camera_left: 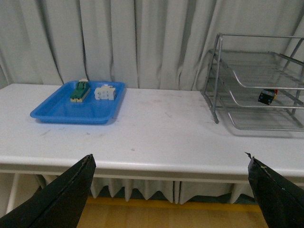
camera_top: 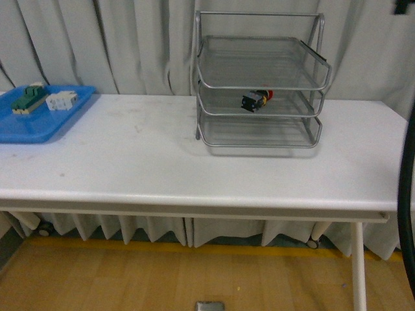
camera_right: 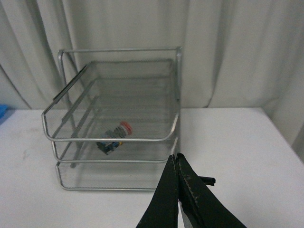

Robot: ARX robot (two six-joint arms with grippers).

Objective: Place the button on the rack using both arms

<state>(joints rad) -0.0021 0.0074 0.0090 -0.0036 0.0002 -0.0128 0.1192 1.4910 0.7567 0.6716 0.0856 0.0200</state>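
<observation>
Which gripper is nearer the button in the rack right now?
Right. The right gripper, shut and empty, is moving quickly, still well short of the rack, with the button on the middle tier ahead. The left gripper, open, is back at the table edge, the button far off.

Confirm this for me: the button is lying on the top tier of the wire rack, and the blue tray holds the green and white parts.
Not quite. The button lies on the middle tier of the rack, not the top one; the front view shows it under the top tray, and the right wrist view agrees. The rest stands: the blue tray holds the green part and the white part.
</observation>
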